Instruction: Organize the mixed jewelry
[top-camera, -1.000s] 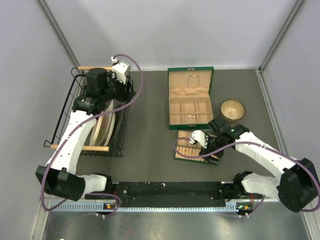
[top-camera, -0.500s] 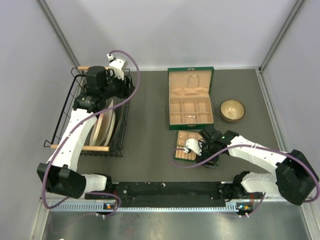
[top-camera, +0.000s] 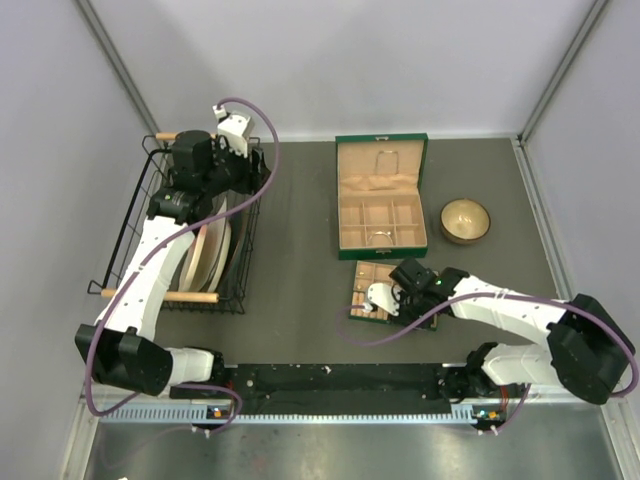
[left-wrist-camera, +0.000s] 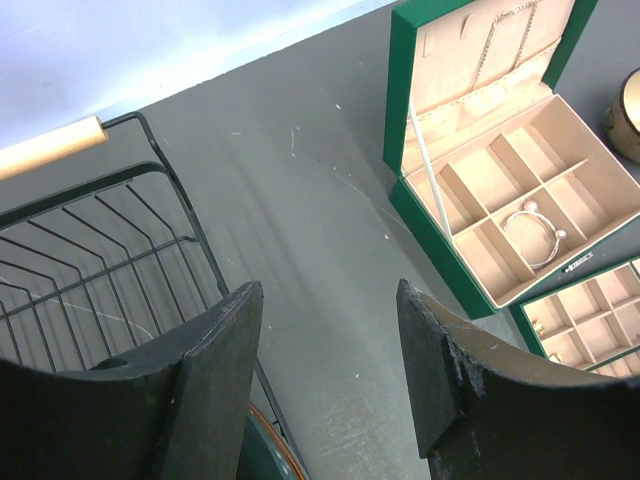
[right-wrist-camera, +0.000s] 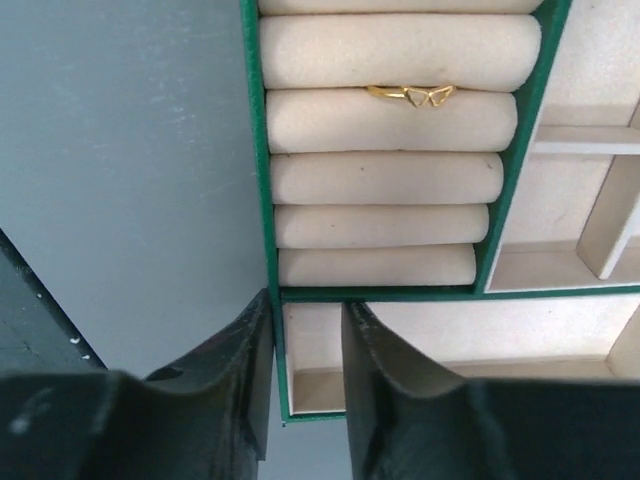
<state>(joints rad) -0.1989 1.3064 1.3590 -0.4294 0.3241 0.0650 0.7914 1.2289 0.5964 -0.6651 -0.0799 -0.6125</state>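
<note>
The mixed jewelry shows as one thin gold ring (right-wrist-camera: 412, 94) tucked between the cream rolls of a small green-edged tray (right-wrist-camera: 256, 170), which lies in front of the open green jewelry box (top-camera: 380, 195). Tiny gold pieces (left-wrist-camera: 536, 326) sit in the tray's compartments. My right gripper (right-wrist-camera: 305, 305) straddles the tray's front wall near its corner. One finger is outside against the wall, the other is inside a compartment with a gap still showing. My left gripper (left-wrist-camera: 328, 300) hangs open and holds nothing, above the rack's edge.
A black wire dish rack (top-camera: 165, 205) holding plates stands at the left under the left arm. A silvery bangle (left-wrist-camera: 535, 232) lies in a box compartment. A wooden bowl (top-camera: 465, 220) sits right of the box.
My right gripper has lowered near the small tray's corner, and its jaws have narrowed round the wall. The left arm has hardly moved.
</note>
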